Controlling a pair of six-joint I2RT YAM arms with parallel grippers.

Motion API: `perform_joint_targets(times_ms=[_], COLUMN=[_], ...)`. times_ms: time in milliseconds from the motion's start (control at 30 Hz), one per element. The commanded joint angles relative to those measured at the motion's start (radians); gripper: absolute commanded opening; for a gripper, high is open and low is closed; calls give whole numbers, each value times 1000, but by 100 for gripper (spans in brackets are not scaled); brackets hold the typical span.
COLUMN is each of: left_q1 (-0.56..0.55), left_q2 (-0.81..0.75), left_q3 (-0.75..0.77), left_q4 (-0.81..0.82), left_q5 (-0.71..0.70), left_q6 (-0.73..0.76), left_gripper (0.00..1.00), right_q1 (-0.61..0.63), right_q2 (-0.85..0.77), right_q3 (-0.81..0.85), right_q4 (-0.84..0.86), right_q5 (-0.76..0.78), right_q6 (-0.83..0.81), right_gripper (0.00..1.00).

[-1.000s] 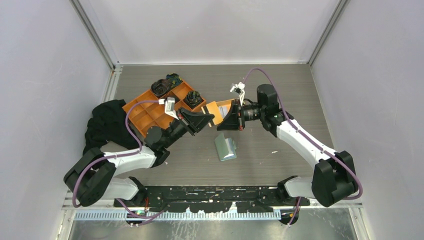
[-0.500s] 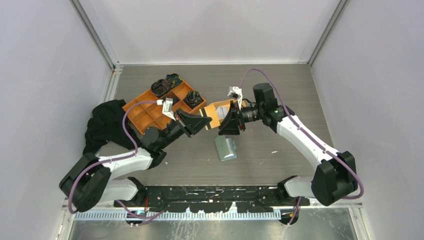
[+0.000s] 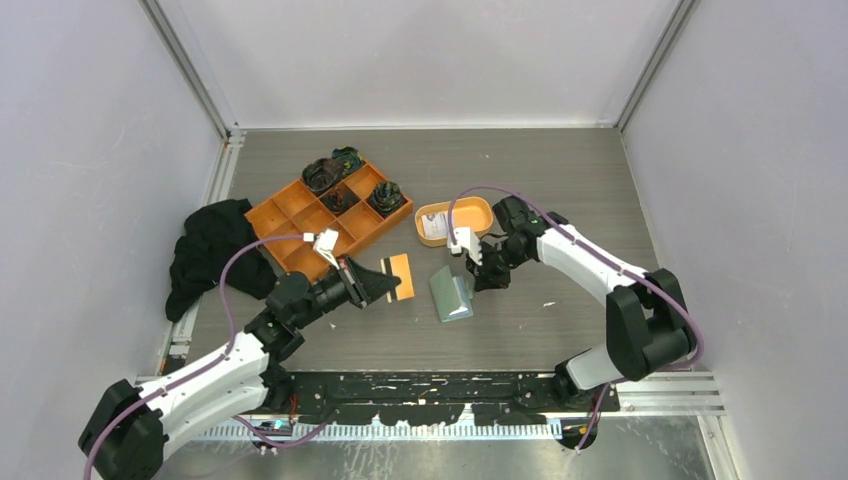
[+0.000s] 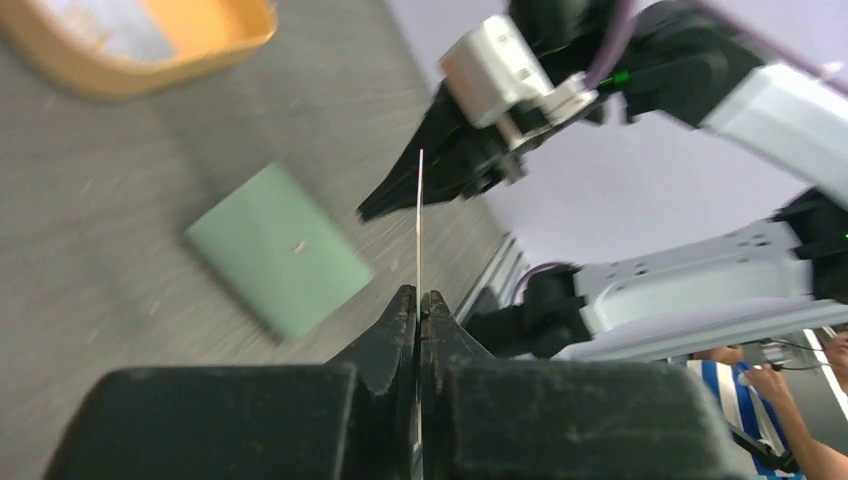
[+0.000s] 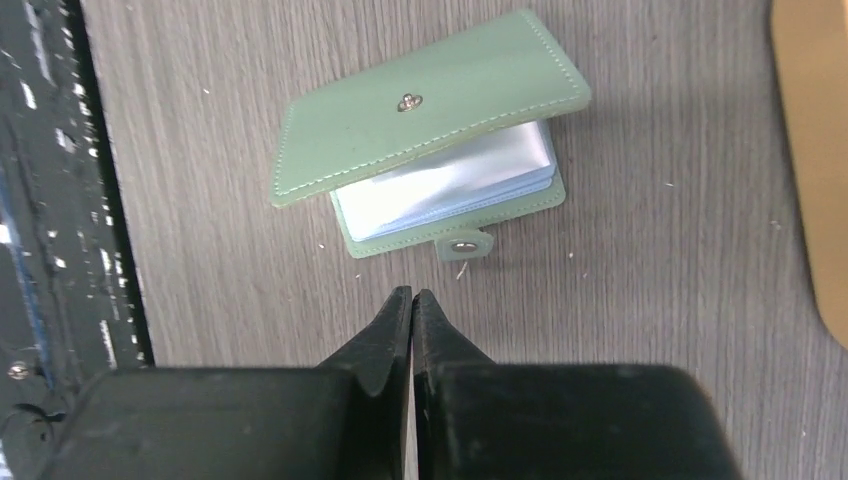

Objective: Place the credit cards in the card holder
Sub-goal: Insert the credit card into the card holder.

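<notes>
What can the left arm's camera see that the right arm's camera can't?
Only the left wrist view shows the card, edge-on, pinched in the shut left claw, and the white right arm. Only the right wrist view shows the shiny pockets and little tab. Both show the green wallet and the orange dish.

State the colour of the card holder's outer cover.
The card holder is sage green; the right wrist view shows it best.

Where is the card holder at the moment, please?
In the top view the card holder lies ajar at the middle of the table, between the held card on its left and the right gripper on its right, nearer than the orange dish.
</notes>
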State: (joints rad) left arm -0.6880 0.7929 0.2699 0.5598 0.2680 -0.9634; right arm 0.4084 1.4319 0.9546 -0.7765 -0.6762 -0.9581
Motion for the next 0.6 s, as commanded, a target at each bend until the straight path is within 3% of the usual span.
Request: perform_joint_targets(times_ms=[0, 267, 567], left_q1=[-8, -20, -43], left_q2=[-22, 105, 492], left_q3=[-61, -129, -42], left_q4=[-150, -58, 142], left_q5=[-38, -96, -107], left_q6=[-25, -45, -53], left_gripper=[0, 0, 0], right_q1=[67, 161, 175], right_q2=[10, 83, 124], right_q3=[-29, -29, 9], right_q4=[134, 257, 351], right_q5=[92, 71, -42], right_q6=[6, 163, 398], right_gripper=[5, 3, 3])
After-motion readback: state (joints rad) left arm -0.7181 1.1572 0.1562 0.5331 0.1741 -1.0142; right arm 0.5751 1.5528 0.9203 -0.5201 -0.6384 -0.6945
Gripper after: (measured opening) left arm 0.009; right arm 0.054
